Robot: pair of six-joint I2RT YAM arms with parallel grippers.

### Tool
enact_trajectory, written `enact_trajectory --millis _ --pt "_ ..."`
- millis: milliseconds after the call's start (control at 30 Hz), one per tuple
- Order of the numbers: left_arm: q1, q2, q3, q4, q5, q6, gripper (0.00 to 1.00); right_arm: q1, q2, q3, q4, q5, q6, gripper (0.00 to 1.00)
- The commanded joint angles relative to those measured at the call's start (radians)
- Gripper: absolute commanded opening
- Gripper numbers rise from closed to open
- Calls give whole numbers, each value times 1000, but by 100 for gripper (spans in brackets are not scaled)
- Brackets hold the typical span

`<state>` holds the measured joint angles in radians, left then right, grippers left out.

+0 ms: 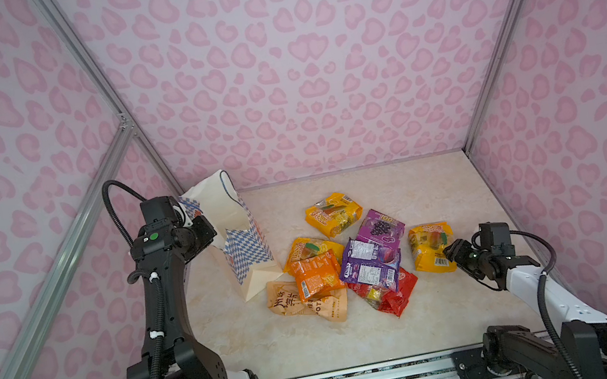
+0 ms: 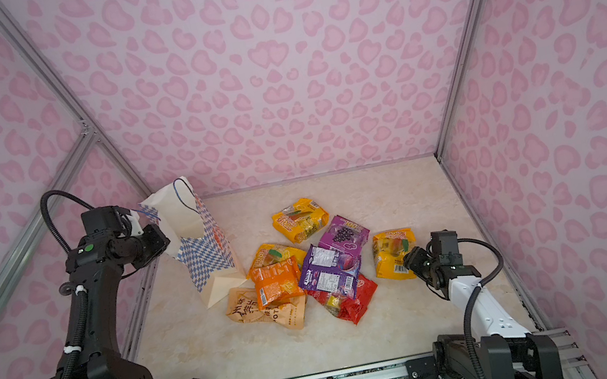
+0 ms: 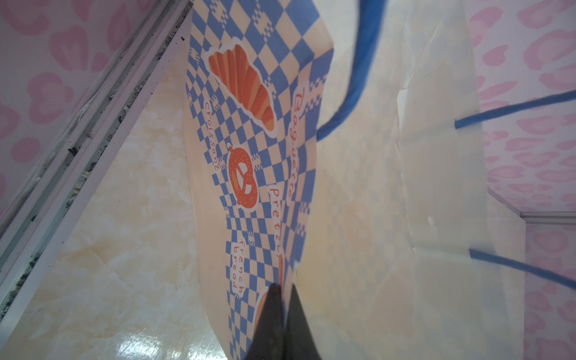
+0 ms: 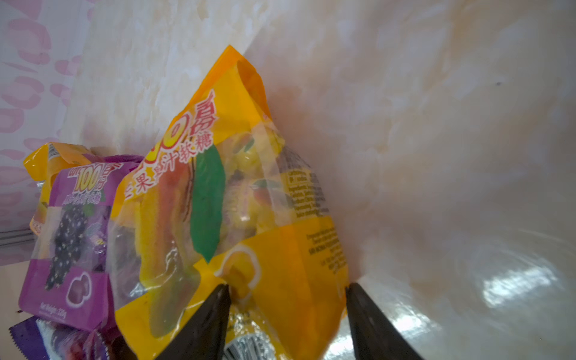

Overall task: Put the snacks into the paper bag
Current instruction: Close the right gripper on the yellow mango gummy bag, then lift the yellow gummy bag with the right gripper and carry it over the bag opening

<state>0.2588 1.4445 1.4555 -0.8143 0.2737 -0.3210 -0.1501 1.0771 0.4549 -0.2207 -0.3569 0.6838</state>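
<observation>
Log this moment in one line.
left claw: shut on paper bag rim | right claw: open, astride yellow packet lying on table

Lab robot booth: aluminium frame [image 1: 124, 123], pink panels [image 1: 311, 50].

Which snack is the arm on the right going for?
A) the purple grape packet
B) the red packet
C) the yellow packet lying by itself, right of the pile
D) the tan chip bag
C: in the right wrist view the right gripper has its jaws on either side of the end of the lone yellow packet, which lies apart from the pile.
</observation>
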Motion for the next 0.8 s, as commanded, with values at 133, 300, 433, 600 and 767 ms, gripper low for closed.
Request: enact_trajectory --millis 133,300,433,600,767 --pt "0 -4 5 -12 1 -6 3 11 131 38 76 -163 -10 56" --pt "0 -6 0 -8 7 -12 3 12 196 21 119 -163 11 42" --pt "0 -11 0 -6 25 -21 3 23 215 31 141 -127 8 26" --pt "0 -30 22 -6 47 -34 3 45 184 64 126 -125 8 0" --pt "0 -57 26 4 98 -49 3 101 72 145 60 -110 -12 0"
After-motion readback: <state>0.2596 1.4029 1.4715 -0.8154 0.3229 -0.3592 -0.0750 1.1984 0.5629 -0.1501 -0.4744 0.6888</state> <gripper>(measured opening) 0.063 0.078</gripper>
